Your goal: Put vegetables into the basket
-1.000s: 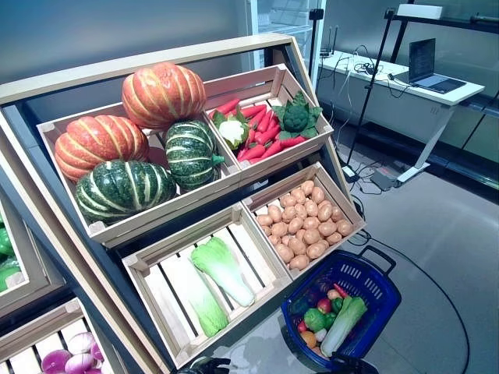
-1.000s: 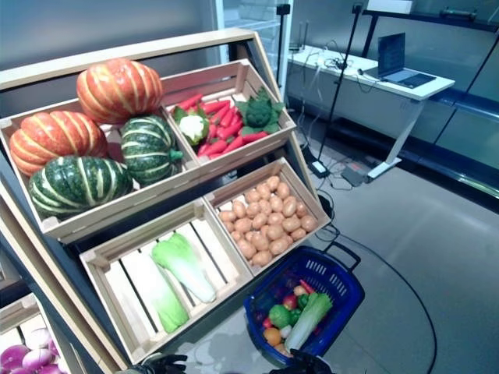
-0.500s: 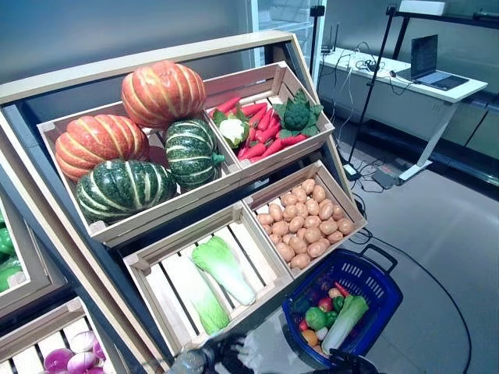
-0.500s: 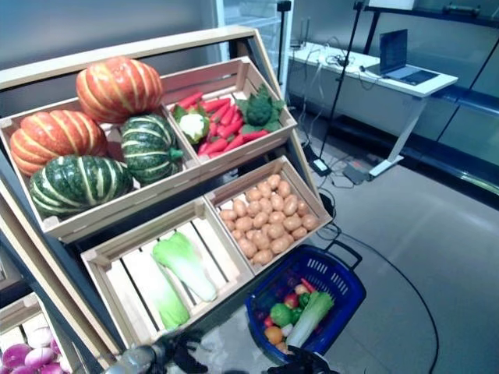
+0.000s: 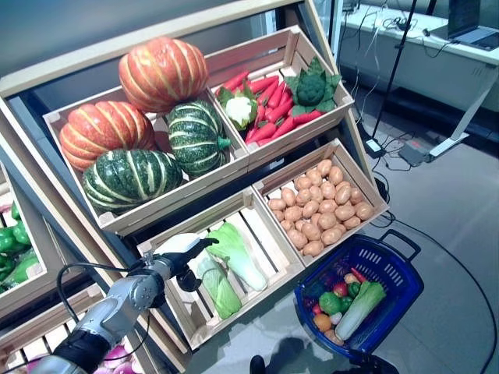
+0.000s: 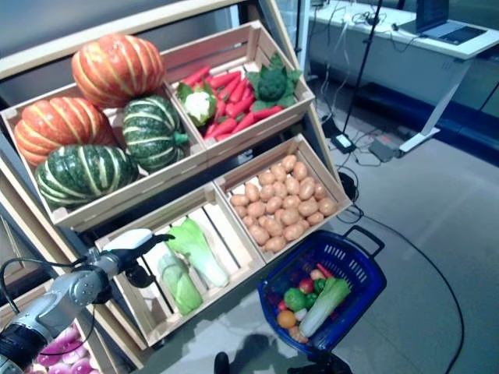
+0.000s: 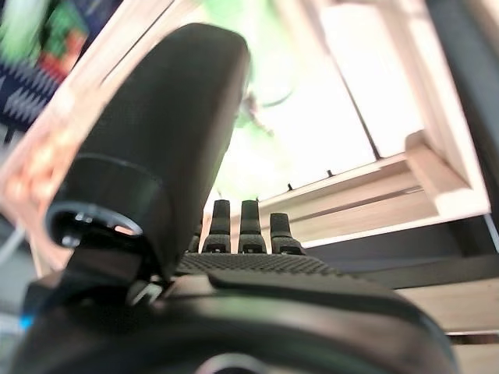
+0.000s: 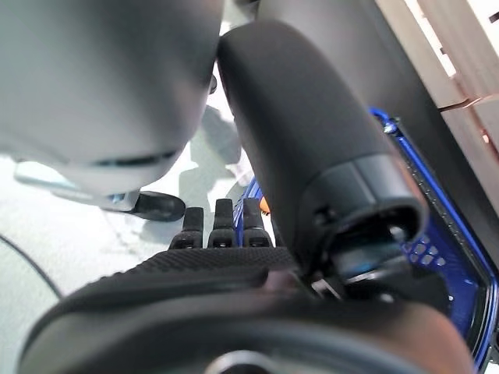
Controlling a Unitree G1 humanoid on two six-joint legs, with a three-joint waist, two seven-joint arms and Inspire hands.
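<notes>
Even, cool indoor light fills both eye views, with soft shadows inside the crates (image 5: 234,269). The left wrist view blurs and glares white beyond the dark fingers (image 7: 242,226).

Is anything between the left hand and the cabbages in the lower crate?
Nothing visible. The left hand is at the crate's open top, beside the napa cabbages, with only open air between. Its fingers look straight, holding nothing.
</notes>
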